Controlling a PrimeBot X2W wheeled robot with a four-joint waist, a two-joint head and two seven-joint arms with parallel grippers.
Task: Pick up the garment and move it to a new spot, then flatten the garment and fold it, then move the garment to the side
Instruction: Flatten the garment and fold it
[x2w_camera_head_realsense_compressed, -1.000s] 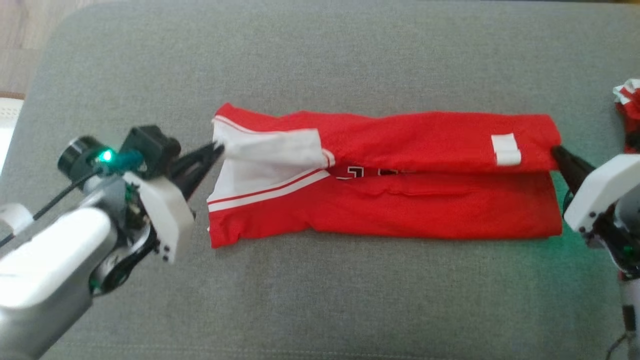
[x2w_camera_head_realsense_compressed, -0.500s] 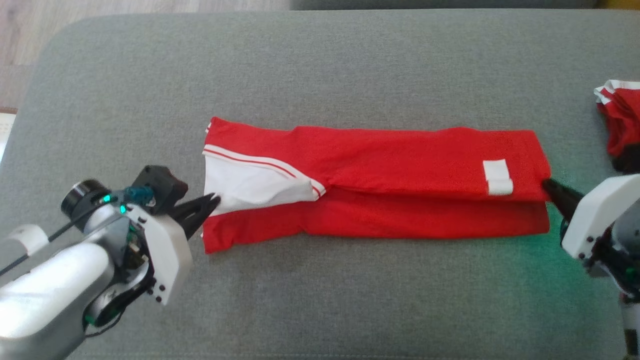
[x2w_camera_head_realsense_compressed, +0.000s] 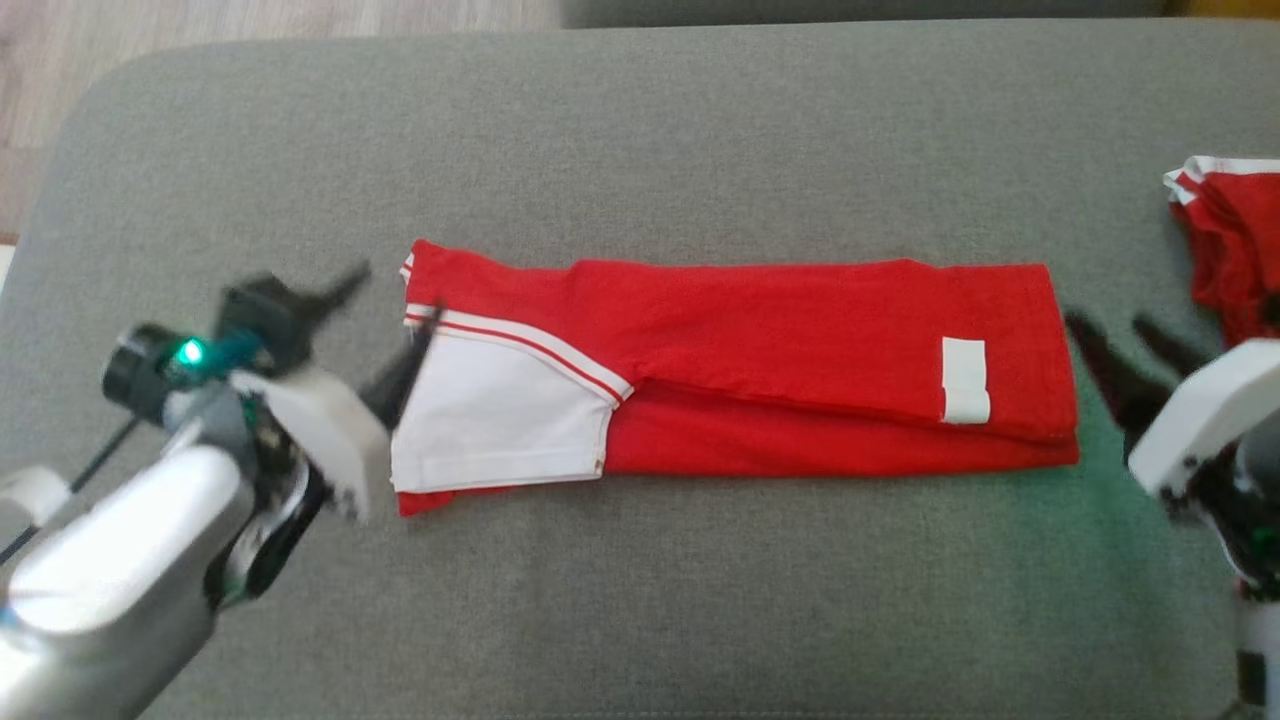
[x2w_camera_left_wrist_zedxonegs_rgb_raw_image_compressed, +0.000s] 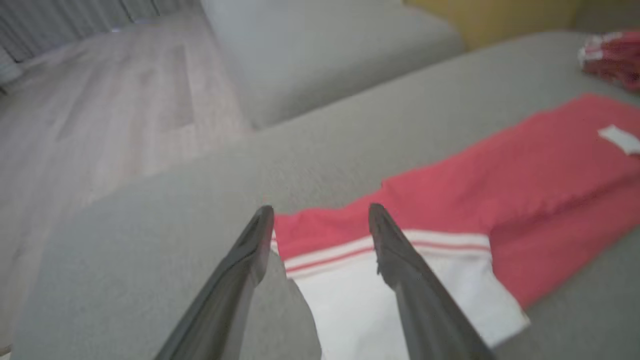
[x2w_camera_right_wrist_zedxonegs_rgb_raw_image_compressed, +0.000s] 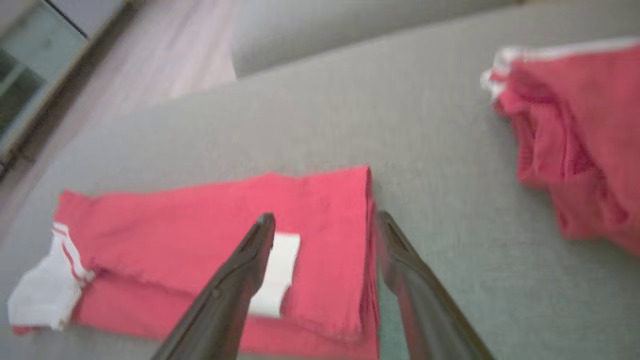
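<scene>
Head view: we see the red garment (x2w_camera_head_realsense_compressed: 760, 340), a flat folded band with a white sleeve (x2w_camera_head_realsense_compressed: 500, 420), on the grey woven cushion (x2w_camera_head_realsense_compressed: 640, 150). The left gripper (x2w_camera_head_realsense_compressed: 392, 305) and right gripper (x2w_camera_head_realsense_compressed: 1110, 325), clamped earlier, now gape. Left wrist: we're over the striped sleeve. Right wrist: over the hem (x2w_camera_right_wrist_zedxonegs_rgb_raw_image_compressed: 367, 240).

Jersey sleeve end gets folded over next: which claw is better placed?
Left, probably. The left claw stands open at the white sleeve of the jersey; the right claw is open off the opposite hem end.
</scene>
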